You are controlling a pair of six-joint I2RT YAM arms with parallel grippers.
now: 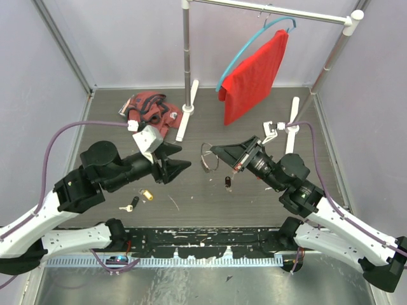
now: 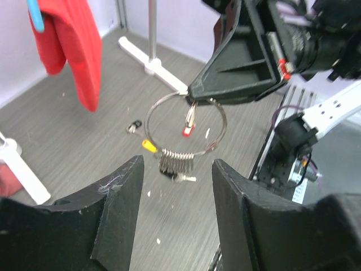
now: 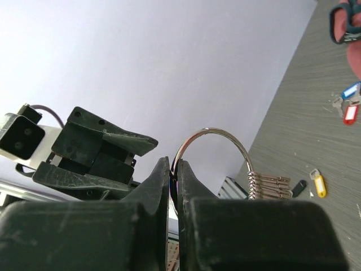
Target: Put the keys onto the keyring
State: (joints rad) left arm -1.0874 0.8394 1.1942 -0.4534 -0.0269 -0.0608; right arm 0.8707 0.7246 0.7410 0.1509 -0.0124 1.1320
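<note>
My right gripper (image 1: 214, 151) (image 3: 175, 169) is shut on the wire of the keyring (image 1: 203, 154) (image 2: 217, 116) (image 3: 211, 131) and holds it above the table. Several small metal clasps hang stacked on the ring, with a red tag (image 2: 186, 131) and a yellow tag (image 2: 148, 145) on the table below. My left gripper (image 1: 182, 160) (image 2: 176, 197) stands open and empty just left of the ring, apart from it. Loose keys lie on the table: a yellow-tagged one (image 1: 147, 194) (image 3: 318, 183), a black-tagged one (image 1: 131, 204) (image 3: 298, 186), and a blue one (image 3: 350, 90) with a red one (image 3: 350, 114).
A clothes stand (image 1: 186, 57) with white feet rises at the back, carrying a red cloth (image 1: 254, 76) on a blue hanger. A red and white bundle (image 1: 149, 111) lies at the back left. A black tag (image 1: 227, 182) shows below the ring. Walls close both sides.
</note>
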